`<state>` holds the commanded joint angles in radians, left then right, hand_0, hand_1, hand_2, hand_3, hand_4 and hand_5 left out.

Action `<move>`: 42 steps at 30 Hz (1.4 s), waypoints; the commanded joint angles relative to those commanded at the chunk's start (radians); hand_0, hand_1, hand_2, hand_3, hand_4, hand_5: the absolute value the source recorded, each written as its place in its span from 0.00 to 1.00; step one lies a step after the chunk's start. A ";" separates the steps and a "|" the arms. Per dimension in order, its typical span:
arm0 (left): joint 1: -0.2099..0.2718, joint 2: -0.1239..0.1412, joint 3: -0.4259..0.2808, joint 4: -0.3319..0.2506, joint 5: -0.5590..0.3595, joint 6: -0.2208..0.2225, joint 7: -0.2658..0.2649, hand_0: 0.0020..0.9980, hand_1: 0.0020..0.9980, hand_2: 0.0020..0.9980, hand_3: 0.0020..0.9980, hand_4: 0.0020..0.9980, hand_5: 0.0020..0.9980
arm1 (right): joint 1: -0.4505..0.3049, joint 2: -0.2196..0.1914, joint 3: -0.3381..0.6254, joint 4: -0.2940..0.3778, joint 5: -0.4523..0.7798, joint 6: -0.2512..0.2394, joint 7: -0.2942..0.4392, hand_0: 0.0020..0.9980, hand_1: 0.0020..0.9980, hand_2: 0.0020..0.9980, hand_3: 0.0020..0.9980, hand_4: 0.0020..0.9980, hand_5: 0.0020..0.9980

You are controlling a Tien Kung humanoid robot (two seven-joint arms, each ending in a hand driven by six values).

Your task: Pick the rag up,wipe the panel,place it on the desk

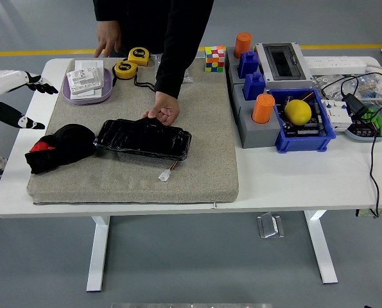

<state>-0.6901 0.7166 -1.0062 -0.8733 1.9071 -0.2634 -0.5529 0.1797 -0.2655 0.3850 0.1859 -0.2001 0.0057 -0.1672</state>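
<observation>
At the far left edge, the robot's left hand (14, 96) hangs with its fingers over the white bench's left end, spread and holding nothing. The right arm is out of view. Just right of that hand, near the left end of the grey mat (203, 147), lies the rag (59, 147), a crumpled black cloth with a red patch, touching the left end of the glossy black panel (144, 138). A person at the far side rests a hand (163, 109) on the panel's far edge, bracing it; their other hand (108, 38) sits by the yellow tape measures (131, 61).

This looks like the pick-up step, not yet begun: the rag lies untouched. The next move calls for the left hand to reach in over the mat, come down on the rag with fingers wide, and close on its bulk without snagging the panel.
</observation>
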 joint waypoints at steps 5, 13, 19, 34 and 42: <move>0.002 -0.021 0.017 0.011 0.005 0.005 0.000 0.69 0.74 0.76 0.76 0.92 0.19 | 0.001 -0.001 0.003 0.002 -0.005 0.000 0.000 0.78 0.74 0.73 0.68 1.00 0.59; -0.005 -0.054 0.062 0.054 0.008 0.042 -0.003 0.69 0.74 0.76 0.77 0.92 0.19 | -0.001 0.000 0.030 0.008 -0.026 -0.001 0.001 0.78 0.74 0.73 0.68 1.00 0.59; -0.011 -0.077 0.083 0.100 -0.005 0.067 -0.010 0.69 0.74 0.76 0.76 0.92 0.19 | -0.006 0.001 0.034 0.007 -0.027 0.000 0.001 0.78 0.74 0.73 0.68 1.00 0.59; -0.041 -0.112 0.144 0.225 -0.052 0.108 0.006 0.69 0.73 0.76 0.76 0.91 0.18 | -0.002 0.001 0.040 0.012 -0.035 0.000 0.002 0.78 0.74 0.73 0.68 1.00 0.59; -0.061 -0.128 0.185 0.273 -0.082 0.141 0.016 0.69 0.73 0.76 0.76 0.91 0.17 | 0.001 -0.002 0.045 0.017 -0.042 0.000 0.002 0.78 0.74 0.73 0.68 1.00 0.59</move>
<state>-0.7510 0.5890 -0.8216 -0.6005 1.8253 -0.1226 -0.5367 0.1808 -0.2671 0.4298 0.2025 -0.2417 0.0053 -0.1650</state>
